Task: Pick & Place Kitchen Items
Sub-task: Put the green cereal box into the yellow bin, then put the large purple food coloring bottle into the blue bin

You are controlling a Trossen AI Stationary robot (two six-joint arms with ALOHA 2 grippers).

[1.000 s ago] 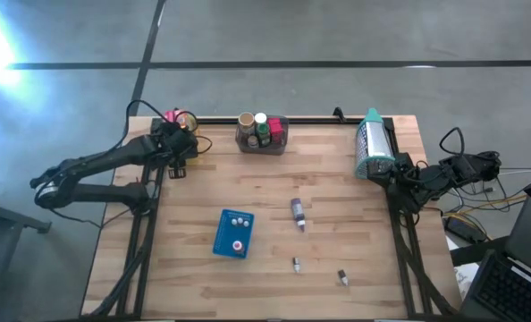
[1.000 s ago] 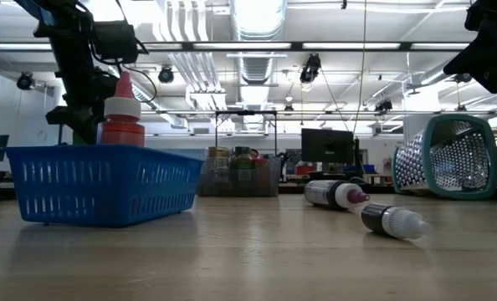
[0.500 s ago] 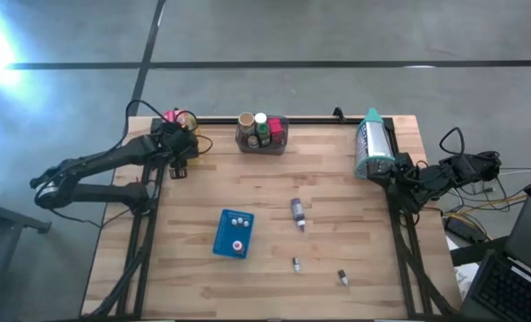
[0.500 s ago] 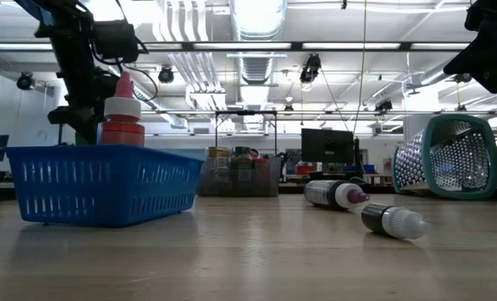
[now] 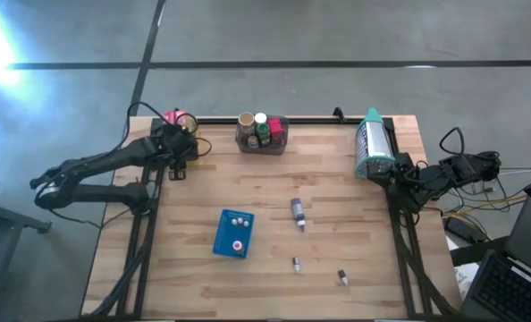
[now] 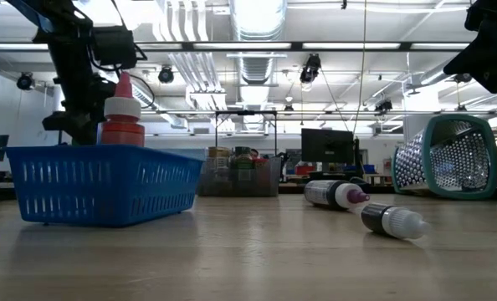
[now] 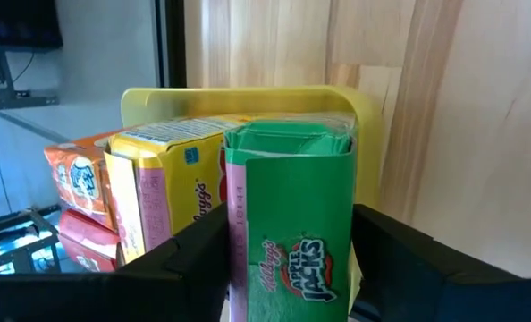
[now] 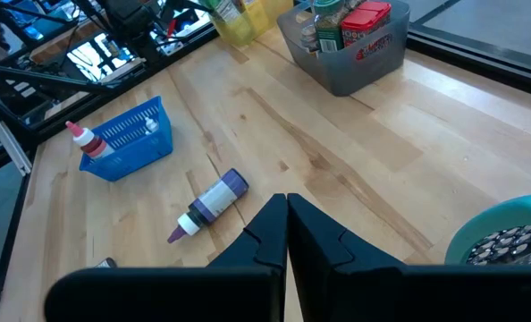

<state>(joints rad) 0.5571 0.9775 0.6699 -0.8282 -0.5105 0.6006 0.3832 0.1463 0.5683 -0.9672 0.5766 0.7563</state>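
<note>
My left gripper (image 5: pixel 181 139) is at the table's far left corner, at the yellow bin (image 7: pixel 248 92), and is shut on a green cereal box (image 7: pixel 292 206). A yellow box (image 7: pixel 172 179) and orange packets (image 7: pixel 78 179) stand in that bin beside the green box. A purple-capped bottle (image 5: pixel 297 212) and two tiny bottles (image 5: pixel 296 264) (image 5: pixel 342 277) lie on their sides on the table. My right gripper (image 8: pixel 286 210) is shut and hangs over the table's right side, touching nothing. My left gripper pinches the green cereal box between its two fingers, one on each narrow side face (image 7: pixel 234 250), low on the box. The box stands upright in the hold, within the yellow bin's rim. The fingers hide its bottom, so whether it is lifted clear cannot be told.
A grey bin (image 5: pixel 262 134) with jars and a red box sits at the far edge. A blue tray (image 5: pixel 233 233) holding small bottles stands near the middle. A teal-rimmed perforated container (image 5: pixel 371 143) lies tipped over at the far right. Bare wood lies between them.
In the low view my left arm has moved slightly down. Nothing else has moved.
</note>
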